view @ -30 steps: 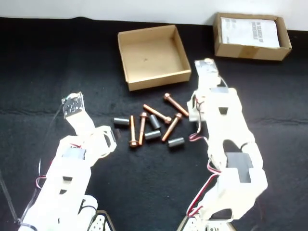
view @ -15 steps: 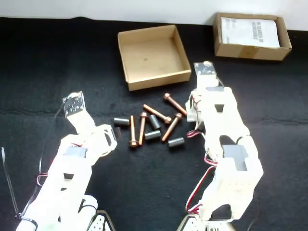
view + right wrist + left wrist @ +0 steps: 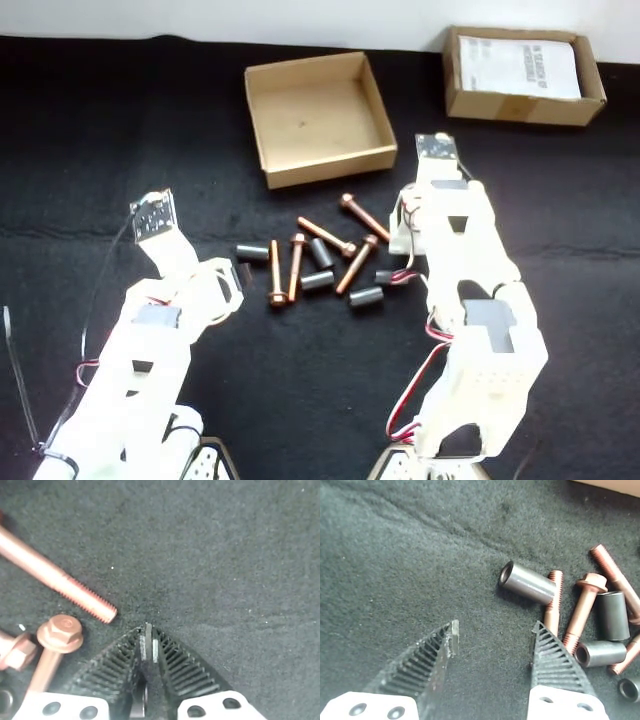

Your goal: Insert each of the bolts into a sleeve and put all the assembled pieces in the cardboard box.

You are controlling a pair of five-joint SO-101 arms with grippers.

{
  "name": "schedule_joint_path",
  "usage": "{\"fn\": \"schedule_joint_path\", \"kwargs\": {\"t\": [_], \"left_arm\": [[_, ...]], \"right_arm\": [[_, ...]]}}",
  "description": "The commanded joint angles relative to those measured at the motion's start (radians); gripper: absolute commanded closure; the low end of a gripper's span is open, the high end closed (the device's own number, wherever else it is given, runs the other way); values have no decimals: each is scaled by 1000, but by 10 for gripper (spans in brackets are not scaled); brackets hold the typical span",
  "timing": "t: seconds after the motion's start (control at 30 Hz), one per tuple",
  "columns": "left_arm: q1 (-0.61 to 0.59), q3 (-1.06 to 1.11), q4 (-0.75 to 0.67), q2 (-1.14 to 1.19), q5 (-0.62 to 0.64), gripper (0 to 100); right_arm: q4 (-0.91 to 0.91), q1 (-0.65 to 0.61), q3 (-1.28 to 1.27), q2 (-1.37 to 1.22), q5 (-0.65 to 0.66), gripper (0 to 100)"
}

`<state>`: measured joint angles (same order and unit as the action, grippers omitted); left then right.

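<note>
Left wrist view guides the step in hand, which I judge to be the first pick: the left fingers [image 3: 427,660] are spread wide and hold nothing, low over the black surface [image 3: 395,555], with the leftmost sleeve [image 3: 527,582] just ahead of their tips. This sleeve lies on its side. Its open mouth points away from the heap, and its other end is at the threaded tip of a neighbour bolt [image 3: 551,605]; touching or not, I cannot tell. The gap between the fingers seems to run almost along the sleeve's long axis. So I think the wrist should turn first, then close across the round body near the middle, leaving the mouth free and not pushing the neighbour bolt. In the high view the five bolts [image 3: 325,237] lie flat in a loose fan, long axes mostly toward the cardboard box [image 3: 318,170], heads on mixed ends, with the other sleeves [image 3: 317,281] between them. The box stands well apart beyond them, with no assembled piece inside. At the right, the right fingers [image 3: 115,672] are clenched on nothing, just beside the threaded tip of a long bolt [image 3: 50,570]; they must open before they take a shank, best near the head.
</note>
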<state>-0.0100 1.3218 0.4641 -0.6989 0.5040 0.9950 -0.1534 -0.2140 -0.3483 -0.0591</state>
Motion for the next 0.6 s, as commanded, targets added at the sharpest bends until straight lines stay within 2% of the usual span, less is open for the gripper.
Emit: {"fn": "schedule_joint_path", "kwargs": {"t": [0.0,0.1,0.23,0.37,0.57], "left_arm": [[4,-4,-11,2,3,758],[4,-4,-11,2,3,758],[4,-2,-9,2,3,756],[4,-2,-9,2,3,756],[7,7,-8,2,2,755]], "right_arm": [[25,-19,4,-1,-6,989],[113,-19,54,1,-5,949],[326,-16,216,13,-3,865],[476,-15,309,108,-3,865],[598,-19,309,271,-46,865]]}}
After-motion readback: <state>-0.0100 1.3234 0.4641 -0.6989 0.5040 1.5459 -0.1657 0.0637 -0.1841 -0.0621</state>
